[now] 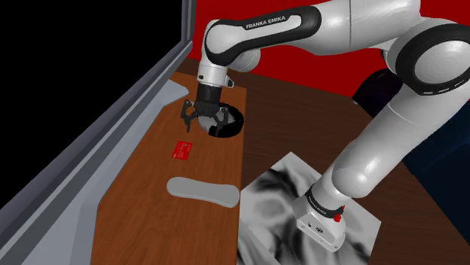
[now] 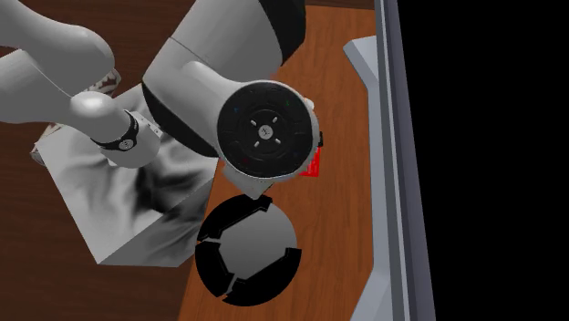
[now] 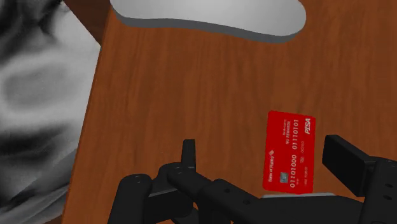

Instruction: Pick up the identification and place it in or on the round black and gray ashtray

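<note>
Card (image 1: pixel 181 150) is lying flat on the bench (image 1: pixel 143 218), apart from the ashtray (image 2: pixel 253 248). Hand (image 1: pixel 203 122) is hovering above the bench between them, fingers standing wide apart, gripping nothing.

I read FRANKA EMIKA on the arm (image 1: pixel 275 25); the red card (image 3: pixel 289 153) says PISA and 01101000 01110101.

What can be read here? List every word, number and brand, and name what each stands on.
"FRANKA EMIKA": on the arm, along its dark upper link.
"PISA": on the red card, at one corner.
"01101000 01110101": along the same card.
The card's other small lines are too small to read.
</note>
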`<action>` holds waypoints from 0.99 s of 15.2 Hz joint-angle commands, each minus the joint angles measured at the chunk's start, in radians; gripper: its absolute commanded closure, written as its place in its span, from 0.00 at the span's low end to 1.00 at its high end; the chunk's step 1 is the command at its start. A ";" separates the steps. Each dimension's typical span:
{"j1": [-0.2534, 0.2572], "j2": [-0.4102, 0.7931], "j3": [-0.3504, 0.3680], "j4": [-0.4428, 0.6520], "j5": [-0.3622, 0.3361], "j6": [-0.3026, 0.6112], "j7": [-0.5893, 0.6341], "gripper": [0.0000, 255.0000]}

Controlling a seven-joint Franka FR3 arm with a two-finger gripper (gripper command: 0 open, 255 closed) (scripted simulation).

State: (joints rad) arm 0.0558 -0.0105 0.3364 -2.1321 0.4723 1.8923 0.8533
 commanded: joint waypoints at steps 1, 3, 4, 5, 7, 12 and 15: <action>0.013 0.082 0.014 0.040 0.020 0.036 0.059 0.00; 0.025 0.161 0.020 0.083 0.037 0.065 0.108 0.00; 0.031 0.200 0.023 0.105 0.045 0.079 0.131 0.00; 0.038 0.239 0.024 0.128 0.053 0.092 0.153 0.00; 0.046 0.246 0.028 0.113 0.058 0.117 0.151 0.00; 0.064 0.269 0.039 0.080 0.070 0.179 0.145 0.00; 0.066 0.272 0.040 0.077 0.071 0.187 0.144 0.00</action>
State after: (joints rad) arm 0.1210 0.2611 0.3765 -2.0548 0.5428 2.0771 0.9976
